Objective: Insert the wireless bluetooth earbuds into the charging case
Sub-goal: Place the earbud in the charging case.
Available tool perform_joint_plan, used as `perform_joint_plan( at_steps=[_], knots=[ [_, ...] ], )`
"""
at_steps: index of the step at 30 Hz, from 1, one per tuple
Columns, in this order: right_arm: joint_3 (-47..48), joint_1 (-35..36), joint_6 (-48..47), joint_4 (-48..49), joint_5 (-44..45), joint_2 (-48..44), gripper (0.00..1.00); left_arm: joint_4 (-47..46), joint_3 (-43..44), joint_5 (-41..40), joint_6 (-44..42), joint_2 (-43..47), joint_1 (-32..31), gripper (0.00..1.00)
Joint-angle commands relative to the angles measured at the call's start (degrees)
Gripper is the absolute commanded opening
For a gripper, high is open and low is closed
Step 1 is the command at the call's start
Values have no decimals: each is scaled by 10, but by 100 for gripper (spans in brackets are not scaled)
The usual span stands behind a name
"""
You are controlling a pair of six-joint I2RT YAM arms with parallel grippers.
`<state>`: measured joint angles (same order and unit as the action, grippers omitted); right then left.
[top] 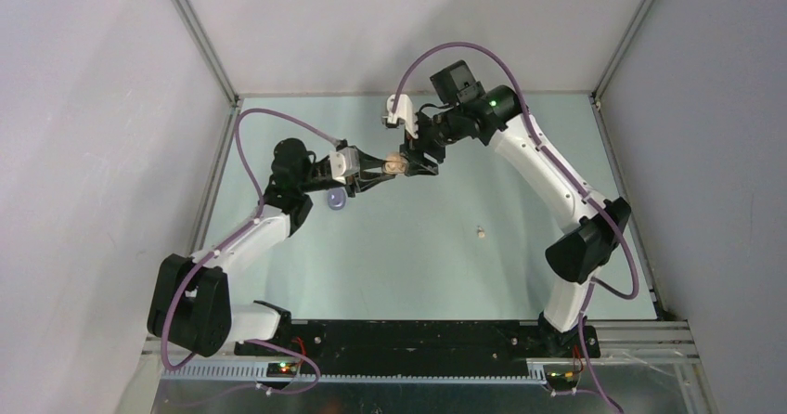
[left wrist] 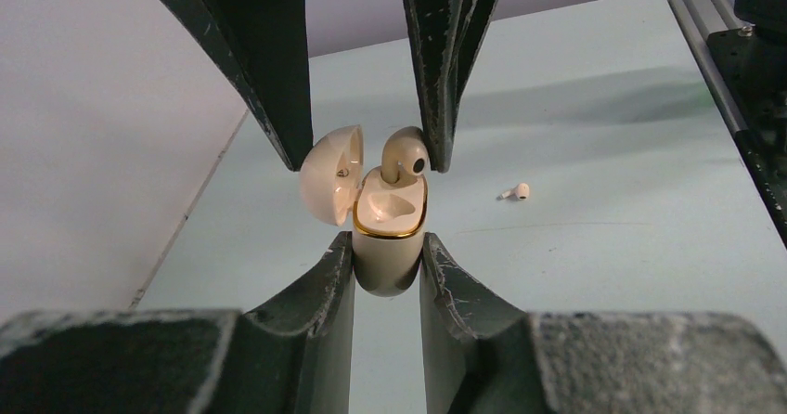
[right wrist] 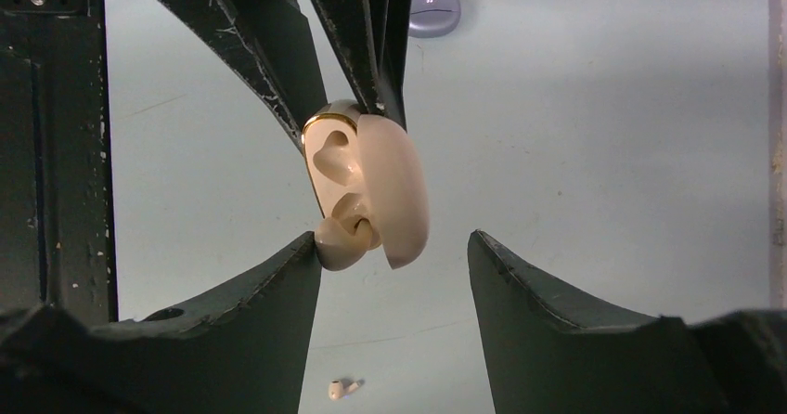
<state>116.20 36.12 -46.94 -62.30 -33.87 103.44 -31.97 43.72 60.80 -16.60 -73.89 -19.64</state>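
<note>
Left fingers (left wrist: 316, 307): clenched on the case (left wrist: 387, 264), held off the bench (left wrist: 603, 108) as a steady target, lid (left wrist: 329, 174) swung open.
Right fingers (right wrist: 264, 303): partly open; one tip touches an earbud (left wrist: 405, 154) standing half-seated in its slot.
Second earbud (left wrist: 516, 191): lying on the bench, well apart.

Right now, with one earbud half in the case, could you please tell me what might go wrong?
The earbud stands only partly seated in the charging case; a nudge from the open right gripper could tip it out. The open lid sits beside a right finger and may get knocked shut.
</note>
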Motion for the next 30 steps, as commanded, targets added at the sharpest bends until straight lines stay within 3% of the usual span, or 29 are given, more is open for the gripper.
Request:
perform_joint_plan(
  at_steps=[1,17,30],
  knots=[
    [34,0,17,8,-3,17,63,-12,27,20,-23,13,-1,0],
    [61,-7,52,3,-20,34,64,19,32,25,-66,15,-3,0],
    [81,-5,75,-17,-84,41,69,36,33,13,-73,13,-4,0]
  ],
)
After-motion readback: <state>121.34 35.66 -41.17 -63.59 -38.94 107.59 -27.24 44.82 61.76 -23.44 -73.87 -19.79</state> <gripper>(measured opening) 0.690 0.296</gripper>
